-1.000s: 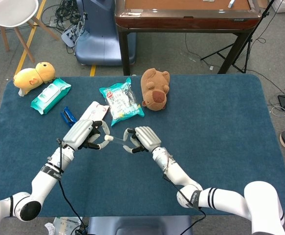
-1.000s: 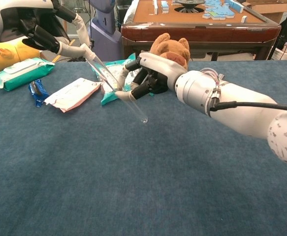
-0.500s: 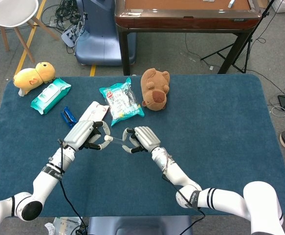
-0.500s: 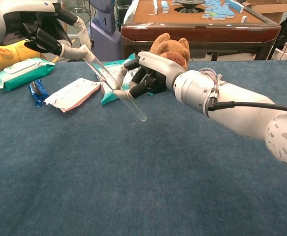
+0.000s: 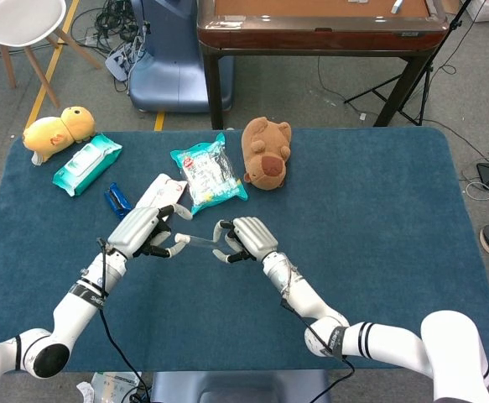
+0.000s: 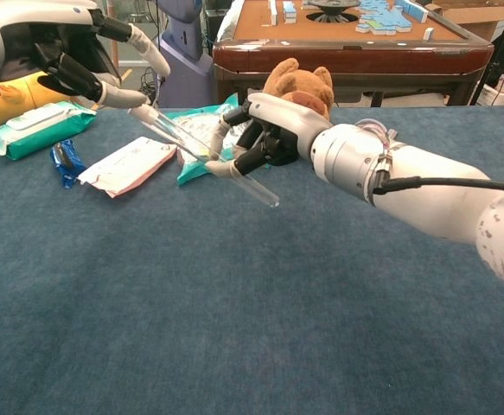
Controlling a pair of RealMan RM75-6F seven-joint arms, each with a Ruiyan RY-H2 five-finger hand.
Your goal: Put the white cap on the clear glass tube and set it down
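Note:
The clear glass tube [image 5: 195, 241] [image 6: 253, 187] hangs slanted above the blue table, between my two hands. My right hand [image 5: 246, 238] [image 6: 273, 130] pinches the tube near its middle, and the closed lower end sticks out past its fingers. My left hand [image 5: 143, 231] [image 6: 61, 60] has one fingertip just by the tube's upper end. A small whitish piece there looks like the white cap [image 6: 139, 111]; I cannot tell how far it sits on the tube.
Behind the hands lie a snack bag [image 5: 208, 175], a brown plush [image 5: 267, 151], a white pouch [image 5: 160, 191] and a small blue wrapper [image 5: 117, 200]. A teal wipes pack [image 5: 86, 164] and a yellow plush [image 5: 58, 128] sit far left.
The tube has tipped to a flatter slant and its lower end has swung right. One finger of the left hand has lifted away. Both hands stay in about the same place.

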